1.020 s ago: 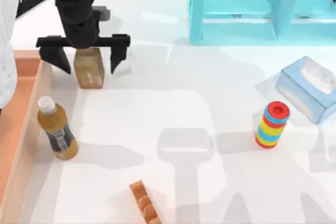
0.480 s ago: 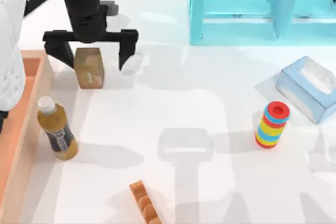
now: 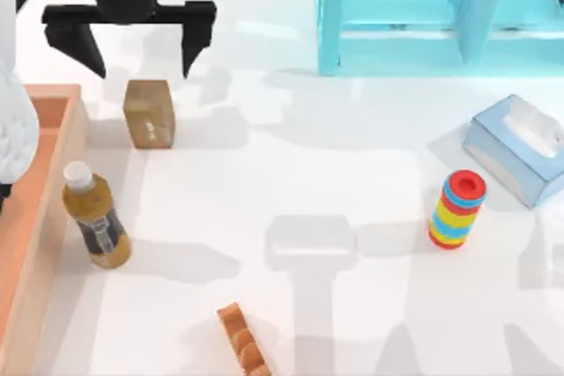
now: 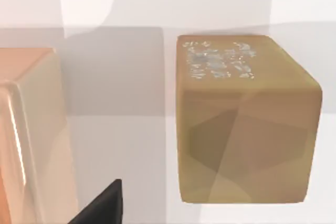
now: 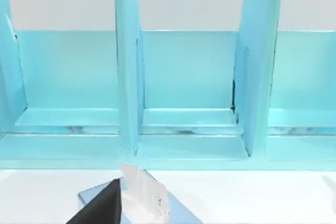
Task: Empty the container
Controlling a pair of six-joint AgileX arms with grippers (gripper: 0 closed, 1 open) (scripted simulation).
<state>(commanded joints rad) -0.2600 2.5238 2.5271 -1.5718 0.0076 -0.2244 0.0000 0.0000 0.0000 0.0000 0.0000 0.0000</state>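
Left tool point(image 3: 132, 41): released, jaws spread, above the cardboard box point(image 3: 148, 113) beside the tray point(image 3: 53, 209); best lifted straight clear so the box stays upright.

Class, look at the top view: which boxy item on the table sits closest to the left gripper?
The small tan cardboard box, just below the open left gripper; the blue tissue box lies far right.

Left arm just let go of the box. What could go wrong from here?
1. The open left gripper hangs just behind the box; a low swing back toward the tray might clip and topple it.
2. The bottle stands right beside the tray wall, so a sweep along that edge could knock it over.
3. The bread sits at the table's front edge and may get pushed off.
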